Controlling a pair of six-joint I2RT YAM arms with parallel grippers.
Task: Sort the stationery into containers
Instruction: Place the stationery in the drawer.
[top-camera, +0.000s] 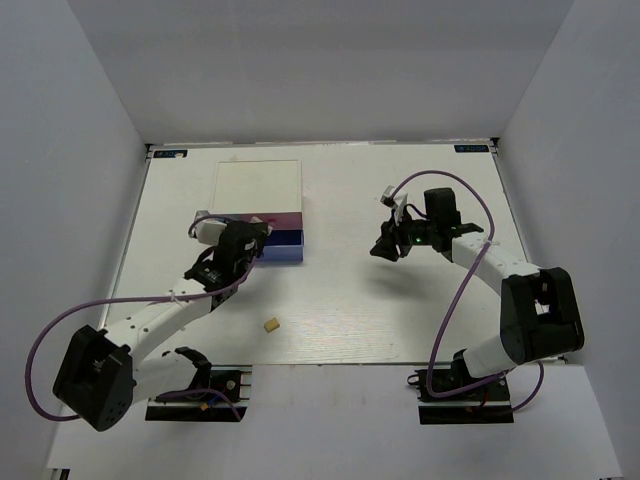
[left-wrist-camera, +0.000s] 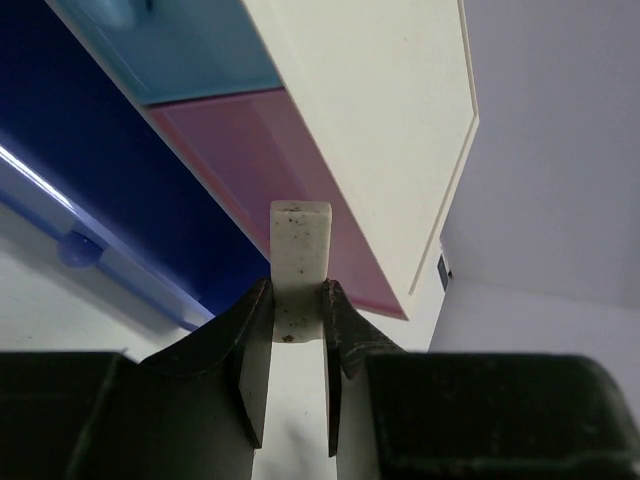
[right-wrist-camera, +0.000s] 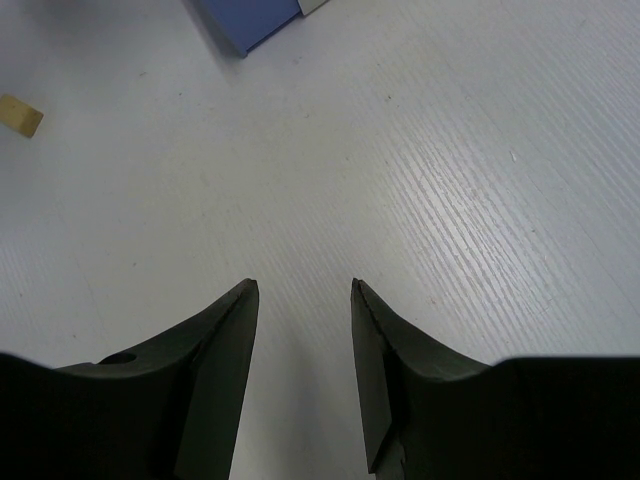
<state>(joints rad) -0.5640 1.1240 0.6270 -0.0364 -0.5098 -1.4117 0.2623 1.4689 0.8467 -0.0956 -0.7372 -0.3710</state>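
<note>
My left gripper is shut on a small white eraser block, held just in front of the drawer box. In the top view it sits at the left end of the pink drawer and blue drawer, below the white top. The left wrist view shows the pink drawer and the blue one close ahead. A tan eraser lies loose on the table and also shows in the right wrist view. My right gripper is open and empty above bare table. No highlighters are in view.
White walls enclose the table on three sides. A corner of the blue drawer shows at the top of the right wrist view. Purple cables loop from both arms. The arm bases stand at the near edge.
</note>
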